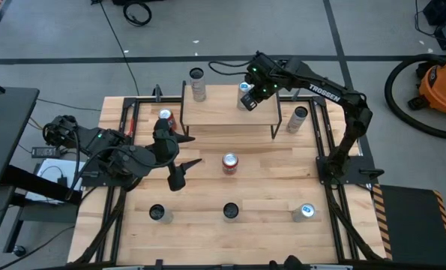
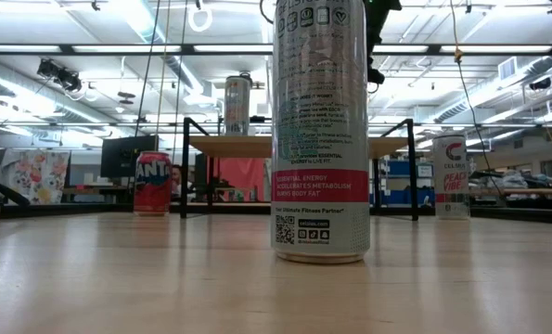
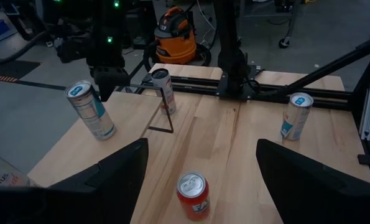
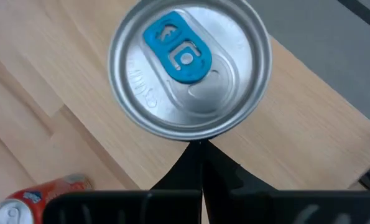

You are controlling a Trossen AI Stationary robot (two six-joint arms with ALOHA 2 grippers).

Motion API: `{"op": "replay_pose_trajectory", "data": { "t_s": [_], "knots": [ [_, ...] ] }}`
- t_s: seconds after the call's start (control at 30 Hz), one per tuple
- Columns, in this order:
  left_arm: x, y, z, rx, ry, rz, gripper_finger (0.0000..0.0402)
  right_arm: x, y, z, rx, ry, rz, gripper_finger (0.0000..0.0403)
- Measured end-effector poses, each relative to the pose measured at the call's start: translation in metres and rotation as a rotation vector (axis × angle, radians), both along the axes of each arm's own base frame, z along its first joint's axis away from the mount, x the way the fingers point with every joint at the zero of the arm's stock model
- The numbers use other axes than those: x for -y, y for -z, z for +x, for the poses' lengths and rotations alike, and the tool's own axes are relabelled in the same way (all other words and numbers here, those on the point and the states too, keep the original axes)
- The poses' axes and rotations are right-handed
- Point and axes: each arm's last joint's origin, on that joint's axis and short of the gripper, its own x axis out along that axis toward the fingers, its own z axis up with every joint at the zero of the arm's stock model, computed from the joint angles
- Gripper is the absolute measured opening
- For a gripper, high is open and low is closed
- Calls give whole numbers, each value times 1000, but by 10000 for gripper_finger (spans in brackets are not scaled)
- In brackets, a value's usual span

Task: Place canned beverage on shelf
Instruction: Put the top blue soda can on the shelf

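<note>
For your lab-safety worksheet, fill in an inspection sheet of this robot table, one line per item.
Surface: wooden table, no spills seen.
Job's things: shelf at the table's far side; two cans stand on it, a silver can and a blue-tab can.
Clutter: two red cans, a can right of the shelf and three front-row cans on the table.
Grippers: left gripper open, above the table, empty; right gripper shut, beside the blue-tab can, not gripping it.
Cables: black cable on the floor.
Surroundings: orange vacuum beside the table.
</note>
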Motion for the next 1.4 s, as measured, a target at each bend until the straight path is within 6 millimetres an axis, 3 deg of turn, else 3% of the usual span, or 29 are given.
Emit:
{"op": "replay_pose_trajectory", "data": {
  "t_s": [0.53,0.93,1.4],
  "knots": [
    [0,0,0,-1,1,2,311,-2,-5,10,91,-20,-32,3],
    [0,0,0,-1,0,0,311,3,1,2,-6,42,-66,3],
    [0,1,0,-9,1,6,311,12,22,21,-5,-4,-42,4]
  ]
}}
